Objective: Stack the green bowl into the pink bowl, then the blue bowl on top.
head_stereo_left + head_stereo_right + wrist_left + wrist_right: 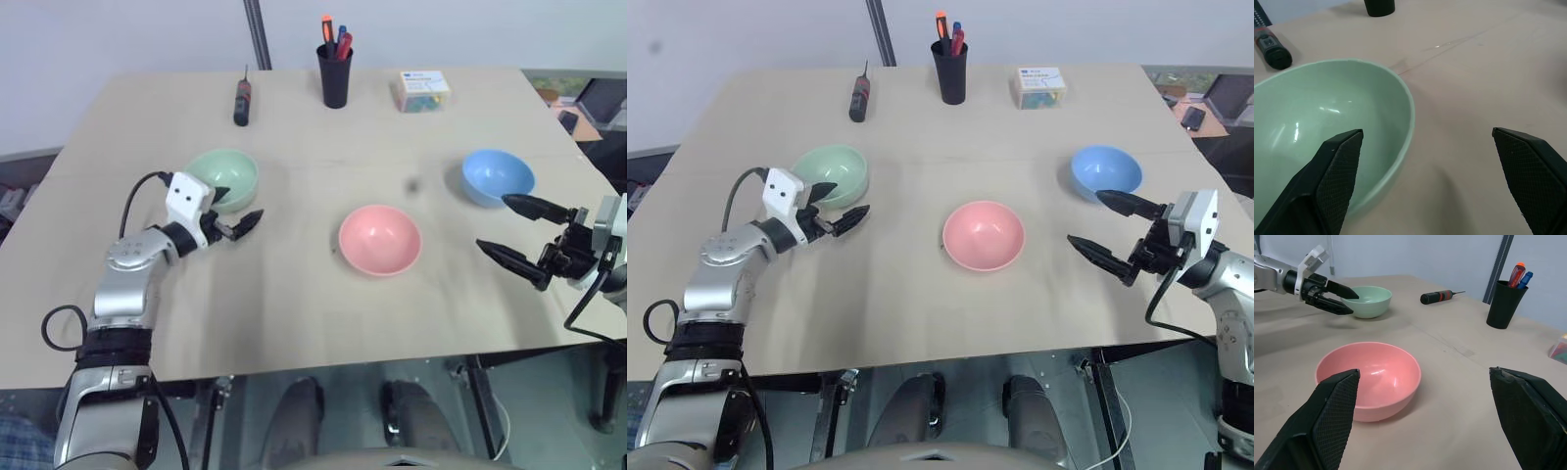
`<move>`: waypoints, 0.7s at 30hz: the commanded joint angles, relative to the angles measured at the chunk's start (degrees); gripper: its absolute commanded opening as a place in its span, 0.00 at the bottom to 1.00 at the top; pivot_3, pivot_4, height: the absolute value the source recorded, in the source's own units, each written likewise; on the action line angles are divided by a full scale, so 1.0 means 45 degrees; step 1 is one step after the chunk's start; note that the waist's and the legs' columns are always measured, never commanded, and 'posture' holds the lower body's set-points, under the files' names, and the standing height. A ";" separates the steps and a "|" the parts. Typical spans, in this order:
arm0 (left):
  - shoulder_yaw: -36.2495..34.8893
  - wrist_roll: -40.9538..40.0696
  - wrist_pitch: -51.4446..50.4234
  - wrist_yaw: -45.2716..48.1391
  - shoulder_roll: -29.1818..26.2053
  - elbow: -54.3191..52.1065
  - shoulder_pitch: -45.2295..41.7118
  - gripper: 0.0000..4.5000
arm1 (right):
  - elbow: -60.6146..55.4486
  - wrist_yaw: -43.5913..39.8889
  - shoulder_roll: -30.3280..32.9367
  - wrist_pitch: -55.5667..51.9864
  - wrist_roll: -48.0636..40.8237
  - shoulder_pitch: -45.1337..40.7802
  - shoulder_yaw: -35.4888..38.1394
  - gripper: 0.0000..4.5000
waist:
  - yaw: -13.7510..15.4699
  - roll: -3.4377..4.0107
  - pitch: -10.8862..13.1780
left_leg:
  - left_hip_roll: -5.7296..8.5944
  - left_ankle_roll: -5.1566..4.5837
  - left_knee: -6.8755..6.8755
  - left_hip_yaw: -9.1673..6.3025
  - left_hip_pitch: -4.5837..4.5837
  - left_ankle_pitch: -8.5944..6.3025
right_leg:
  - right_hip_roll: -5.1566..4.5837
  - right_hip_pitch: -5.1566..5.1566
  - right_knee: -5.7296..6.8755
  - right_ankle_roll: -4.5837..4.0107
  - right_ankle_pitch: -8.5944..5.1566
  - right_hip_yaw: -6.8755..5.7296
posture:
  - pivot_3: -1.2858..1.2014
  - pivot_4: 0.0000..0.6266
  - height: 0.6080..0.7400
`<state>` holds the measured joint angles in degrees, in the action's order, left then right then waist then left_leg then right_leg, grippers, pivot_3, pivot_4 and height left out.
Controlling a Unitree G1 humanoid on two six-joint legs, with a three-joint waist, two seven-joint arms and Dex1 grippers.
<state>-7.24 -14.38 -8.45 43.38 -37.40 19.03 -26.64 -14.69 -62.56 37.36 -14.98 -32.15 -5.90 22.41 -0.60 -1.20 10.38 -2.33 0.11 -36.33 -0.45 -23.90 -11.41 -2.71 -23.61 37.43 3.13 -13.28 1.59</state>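
At left on the counter [294,304]: left gripper [235,209] spread wide astride green bowl [223,177] rim, closing and lifting toward pink bowl [380,239] likely next; right gripper [519,235] agape, empty.

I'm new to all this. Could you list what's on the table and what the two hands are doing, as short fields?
green bowl: robot's left side, empty
pink bowl: middle, empty
blue bowl: robot's right side, empty
stacking: not started
left gripper: fingers open, straddling green bowl's rim
right gripper: fingers open, beside blue bowl
far edge: screwdriver, pen cup, small box
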 commanded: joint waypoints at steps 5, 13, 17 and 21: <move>0.0838 0.1324 0.1264 0.0708 -0.0199 0.2619 -0.1762 1.00 | -0.0430 0.0188 0.0306 0.0510 -0.0413 0.0117 0.0403 0.99 | -0.0026 0.0000 0.0000 | 0.0001 0.0000 0.0000 0.0003 0.0000 0.0000 | 0.0001 0.0000 0.0000 0.0014 0.0004 0.0000 | 0.52 0.24 1.00; 0.1458 0.2242 0.1968 0.1100 -0.0200 0.4422 -0.2757 1.00 | -0.0462 0.0022 0.0633 0.0501 -0.0776 0.0112 0.0331 0.99 | -0.0016 -0.0001 0.0000 | 0.0001 0.0000 -0.0001 0.0001 0.0000 0.0000 | 0.0001 0.0000 0.0004 0.0017 0.0006 -0.0001 | 0.52 0.24 1.00; 0.1657 0.2517 0.2277 0.1261 -0.0219 0.4772 -0.2845 1.00 | -0.0509 -0.0132 0.0752 0.0545 -0.0865 0.0192 0.0195 0.99 | -0.0011 -0.0002 0.0001 | 0.0001 0.0000 0.0000 -0.0001 -0.0001 0.0000 | 0.0001 0.0000 0.0007 0.0013 0.0009 -0.0001 | 0.52 0.24 1.00; 0.1639 0.2543 0.2322 0.1586 -0.0268 0.5115 -0.2966 1.00 | -0.0525 -0.0202 0.0792 0.0607 -0.0876 0.0144 0.0074 0.99 | -0.0013 -0.0002 0.0001 | 0.0001 0.0000 -0.0001 -0.0001 0.0000 0.0000 | 0.0001 0.0000 0.0009 0.0011 0.0011 -0.0001 | 0.52 0.24 1.00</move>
<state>0.30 -3.25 1.32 49.47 -37.65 41.25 -38.80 -15.08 -63.26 40.15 -13.39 -34.81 -5.02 22.29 -0.65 -1.21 10.38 -2.33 0.11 -36.34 -0.45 -23.90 -11.41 -2.70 -23.61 37.48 3.18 -13.24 1.59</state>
